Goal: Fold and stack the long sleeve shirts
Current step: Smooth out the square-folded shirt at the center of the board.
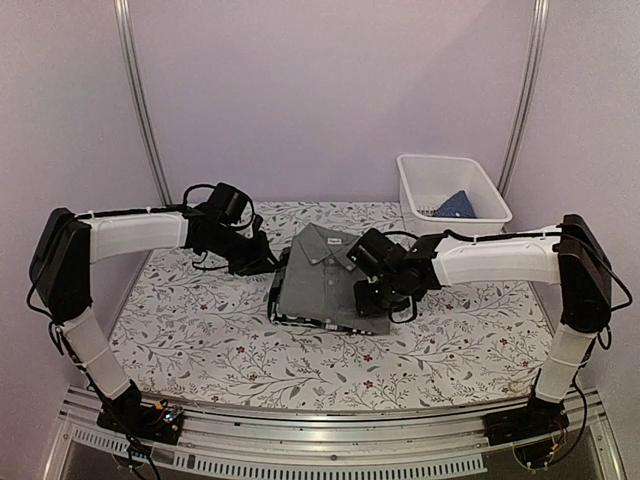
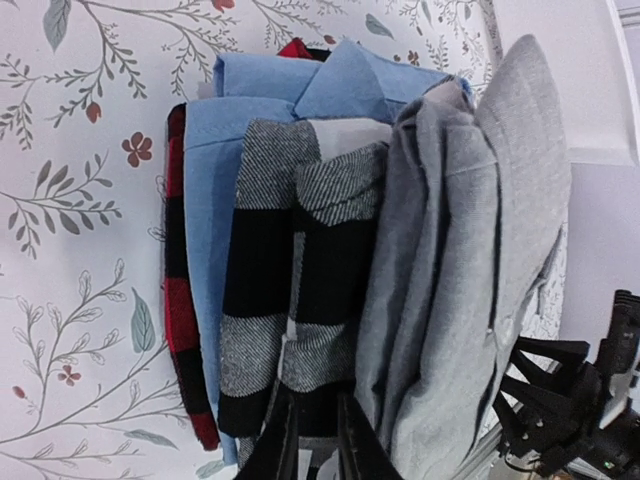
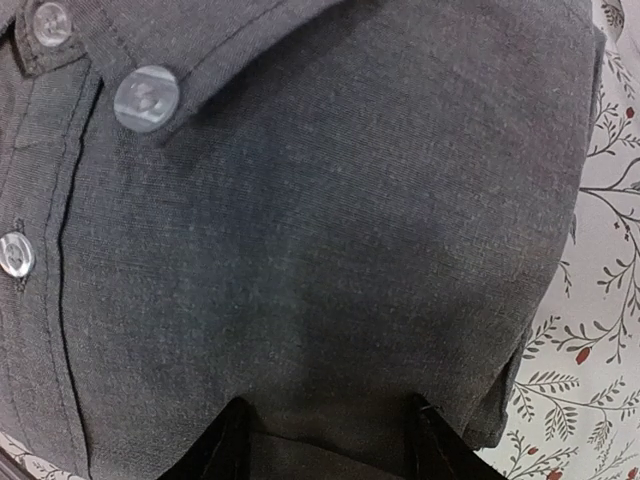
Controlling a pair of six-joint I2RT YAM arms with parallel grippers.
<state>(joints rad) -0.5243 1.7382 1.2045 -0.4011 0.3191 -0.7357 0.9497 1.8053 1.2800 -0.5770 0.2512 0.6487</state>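
Note:
The long sleeve shirts lie folded in one stack at mid-table, with the plain grey button-up [image 1: 320,275] on top. From the side, the left wrist view shows the layers: grey [image 2: 470,250], black-and-white checked [image 2: 300,250], pale blue [image 2: 215,200]. My left gripper [image 1: 265,262] is at the stack's left edge. Its jaws [image 2: 318,400] stand a narrow gap apart, open, with checked cloth beyond them. At the stack's right edge, my right gripper [image 1: 372,300] is part open and sits low over the grey shirt [image 3: 330,230].
A red-and-black checked shirt [image 2: 180,300] lies at the bottom of the stack. A white basket [image 1: 490,195] at the back right holds a blue cloth [image 1: 455,205]. A floral cloth [image 1: 200,330] covers the table.

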